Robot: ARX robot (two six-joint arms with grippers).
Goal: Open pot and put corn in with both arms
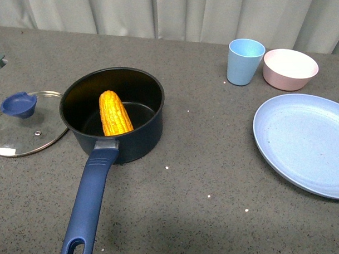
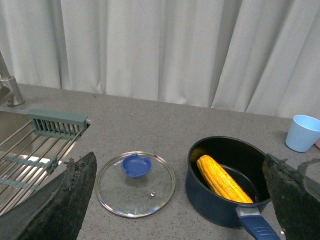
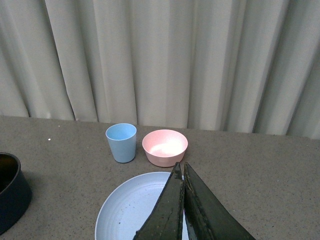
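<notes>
The dark navy pot (image 1: 137, 140) stands open on the grey table, its long blue handle (image 1: 86, 209) pointing toward me. The yellow corn (image 1: 114, 113) lies inside it, leaning on the wall. The pot (image 2: 210, 192) and corn (image 2: 223, 178) also show in the left wrist view. The glass lid (image 1: 26, 125) with a blue knob lies flat to the left of the pot. Neither arm shows in the front view. My left gripper (image 2: 180, 200) is open and empty, raised above lid and pot. My right gripper (image 3: 182, 172) is shut and empty, above the blue plate (image 3: 130, 210).
A light blue cup (image 1: 245, 61) and a pink bowl (image 1: 290, 68) stand at the back right. A large light blue plate (image 1: 303, 142) lies at the right. A sink with a metal rack (image 2: 35, 150) lies to the left of the lid. Curtains hang behind the table.
</notes>
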